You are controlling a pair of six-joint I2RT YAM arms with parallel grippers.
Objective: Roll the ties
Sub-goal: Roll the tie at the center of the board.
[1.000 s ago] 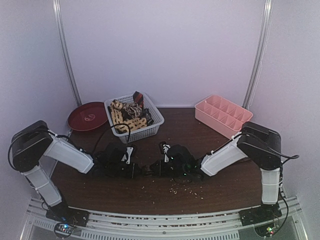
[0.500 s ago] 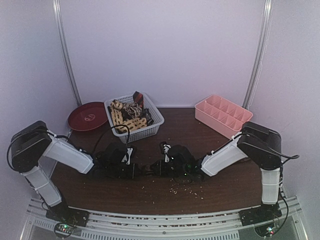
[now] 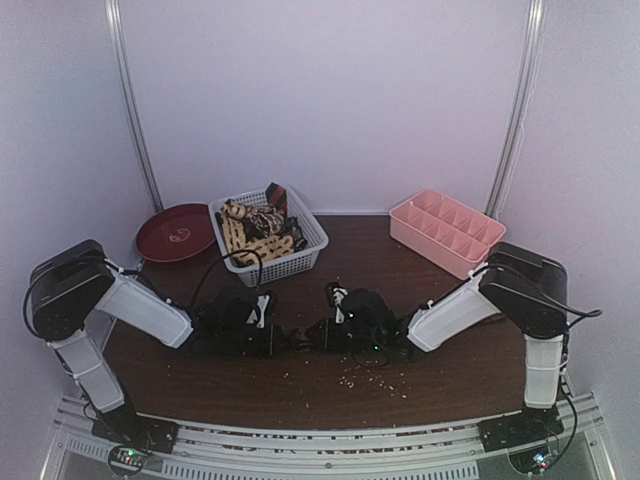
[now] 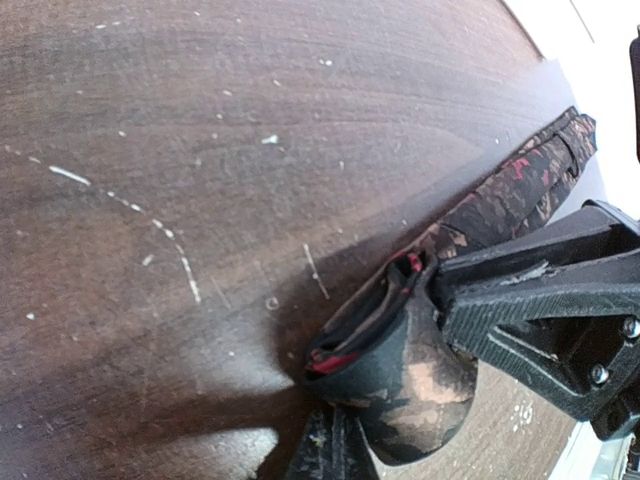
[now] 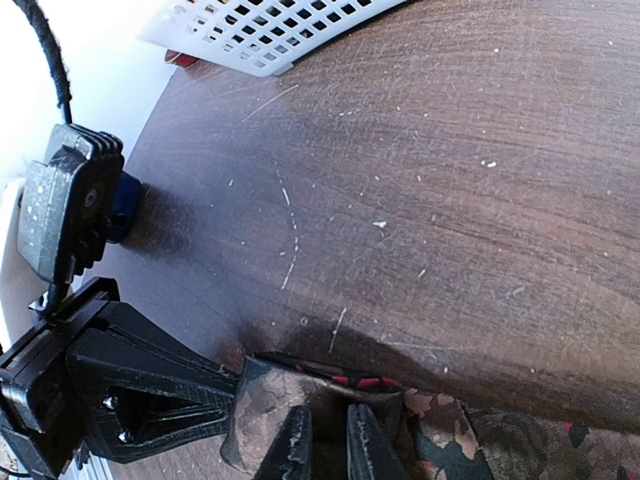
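A dark tie (image 4: 505, 195) with red and tan patches lies on the brown table, its near end folded into a small roll (image 4: 410, 385). My left gripper (image 4: 370, 425) is shut on that roll; both of its fingers (image 4: 328, 458) show. My right gripper (image 5: 328, 440) is shut on the same folded end (image 5: 270, 385), fingers close together on the cloth. In the top view the left gripper (image 3: 283, 340) and right gripper (image 3: 316, 337) meet tip to tip at the table's middle. More ties (image 3: 255, 228), tan-patterned and dark, are heaped in the white basket (image 3: 312, 247).
A dark red plate (image 3: 175, 232) lies at the back left. A pink divided tray (image 3: 445, 230) stands at the back right. The basket's corner (image 5: 280, 30) shows in the right wrist view, and a dark blue object (image 5: 126, 205) sits behind the left gripper. Pale crumbs (image 3: 365, 375) dot the table.
Both grippers have shifted slightly right, still holding the tie's end between them. The rest has not moved.
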